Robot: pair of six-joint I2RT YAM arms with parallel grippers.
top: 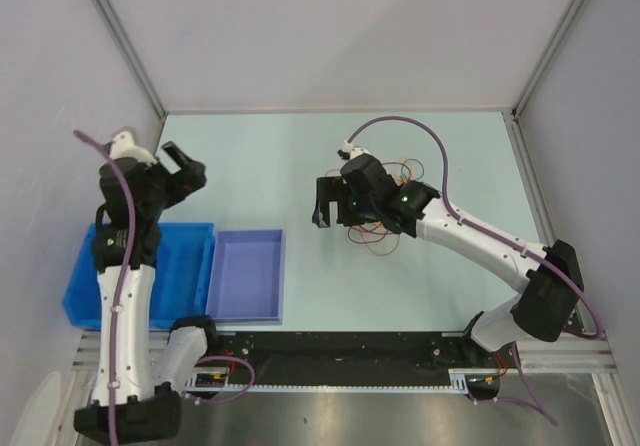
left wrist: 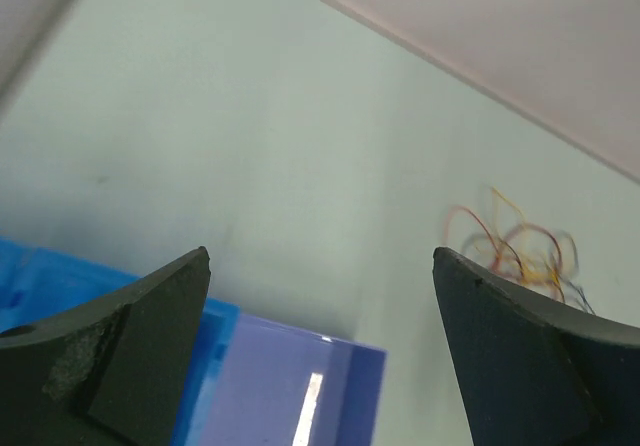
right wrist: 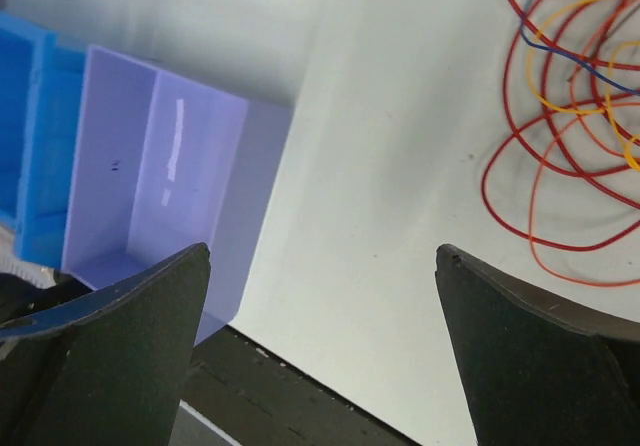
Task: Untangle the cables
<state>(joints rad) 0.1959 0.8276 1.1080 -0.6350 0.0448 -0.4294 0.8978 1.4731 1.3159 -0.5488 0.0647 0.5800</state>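
**Supervisor:** Where were the cables?

**Operator:** The cables [top: 372,236] lay in one loose tangle of red, orange, yellow and blue loops on the pale green table [top: 280,156]. They were right of centre, partly hidden under my right arm's wrist.

**Supervisor:** And your grippers?

**Operator:** My right gripper [top: 325,206] hovered just left of the tangle, jaws spread wide with nothing between them. In its wrist view the wires sat at the upper right, clear of both fingers. My left gripper [top: 185,166] was raised near the left wall, beyond the blue bin [top: 185,256], with its jaws equally wide and empty.

**Supervisor:** Anything else?

**Operator:** A lavender tray [top: 247,271] stood just beside the blue bin's right side, well apart from the tangle.
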